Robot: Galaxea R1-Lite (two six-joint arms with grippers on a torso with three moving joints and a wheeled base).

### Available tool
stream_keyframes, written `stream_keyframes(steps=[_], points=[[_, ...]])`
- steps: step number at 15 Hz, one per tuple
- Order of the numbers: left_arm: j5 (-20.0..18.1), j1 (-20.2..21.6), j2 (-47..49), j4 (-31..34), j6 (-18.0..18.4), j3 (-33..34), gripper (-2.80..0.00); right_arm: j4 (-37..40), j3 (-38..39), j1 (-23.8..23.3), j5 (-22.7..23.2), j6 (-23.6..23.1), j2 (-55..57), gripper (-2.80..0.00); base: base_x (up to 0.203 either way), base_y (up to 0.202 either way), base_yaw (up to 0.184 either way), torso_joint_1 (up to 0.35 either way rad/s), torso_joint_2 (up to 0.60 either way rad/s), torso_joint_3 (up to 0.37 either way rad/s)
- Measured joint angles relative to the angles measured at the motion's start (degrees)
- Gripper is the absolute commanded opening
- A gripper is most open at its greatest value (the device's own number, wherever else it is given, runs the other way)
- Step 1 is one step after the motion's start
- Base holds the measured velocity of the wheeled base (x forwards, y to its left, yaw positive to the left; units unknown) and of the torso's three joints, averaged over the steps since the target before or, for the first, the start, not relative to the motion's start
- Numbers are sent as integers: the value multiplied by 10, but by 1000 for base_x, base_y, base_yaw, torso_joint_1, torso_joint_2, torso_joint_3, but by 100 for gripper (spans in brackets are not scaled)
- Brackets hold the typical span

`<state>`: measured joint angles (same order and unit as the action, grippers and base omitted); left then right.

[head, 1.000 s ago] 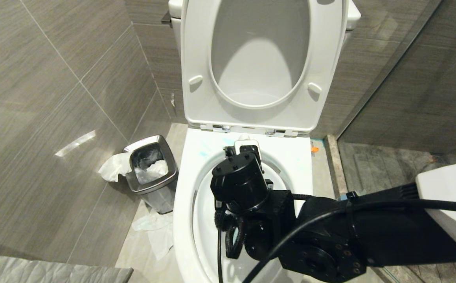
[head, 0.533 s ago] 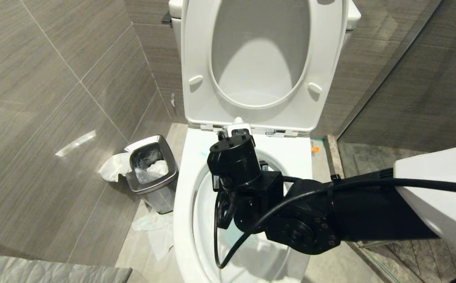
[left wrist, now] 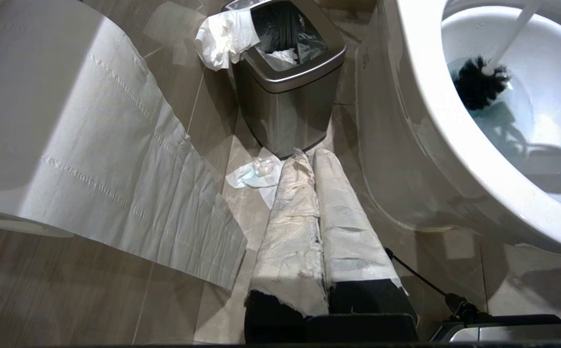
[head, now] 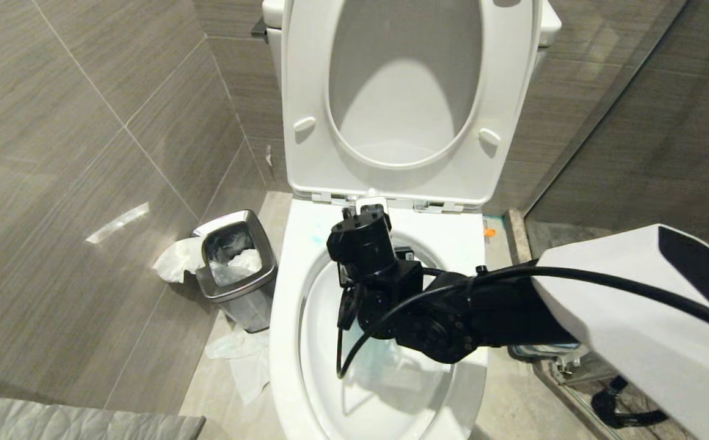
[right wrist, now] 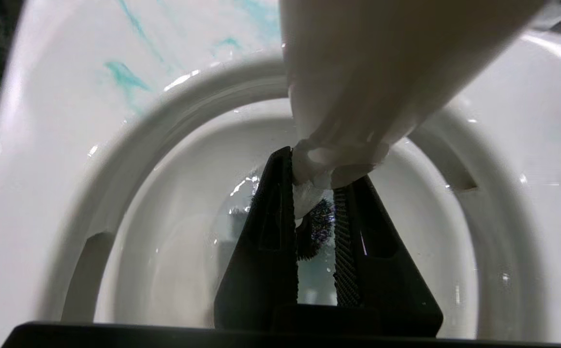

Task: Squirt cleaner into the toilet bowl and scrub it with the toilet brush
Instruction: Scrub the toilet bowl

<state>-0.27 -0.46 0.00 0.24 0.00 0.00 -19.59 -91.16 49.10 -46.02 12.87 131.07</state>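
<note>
The right claw (right wrist: 315, 217) reaches over the toilet bowl (head: 287, 318) from the three o'clock side, its fingers (right wrist: 266, 232) closed narrowly on the white handle of the toilet brush (right wrist: 309, 193). The black bristle head (left wrist: 479, 87) sits low in the basin, at the edge of the blue-tinted water. Streaks of turquoise cleaner (right wrist: 123, 75) mark the porcelain rim at about eleven o'clock from the claw. The seat and lid stand raised at twelve o'clock.

The left claw (left wrist: 309, 159), wrapped in white paper, hangs beside the bowl at its nine o'clock side with its fingers pressed together and nothing between them. A steel waste bin (head: 235, 269) stands on the floor at nine o'clock from the bowl, with crumpled tissue (head: 174, 260) over its edge.
</note>
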Motion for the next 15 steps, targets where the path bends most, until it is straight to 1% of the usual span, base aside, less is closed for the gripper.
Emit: stream_keyframes(steps=[3, 6, 11, 15], points=[[0, 0, 0, 0, 0, 0, -280, 0, -7, 1, -1, 0, 25, -280, 0, 0, 0, 0, 0, 0], [0, 0, 0, 0, 0, 0, -280, 0, 32, 2, 1, 0, -3, -280, 0, 0, 0, 0, 0, 0], [0, 0, 0, 0, 0, 0, -280, 2, 130, 15, 2, 0, -133, -280, 0, 0, 0, 0, 0, 0], [0, 0, 0, 0, 0, 0, -280, 9, 158, 23, 1, -15, -235, -280, 0, 0, 0, 0, 0, 0]])
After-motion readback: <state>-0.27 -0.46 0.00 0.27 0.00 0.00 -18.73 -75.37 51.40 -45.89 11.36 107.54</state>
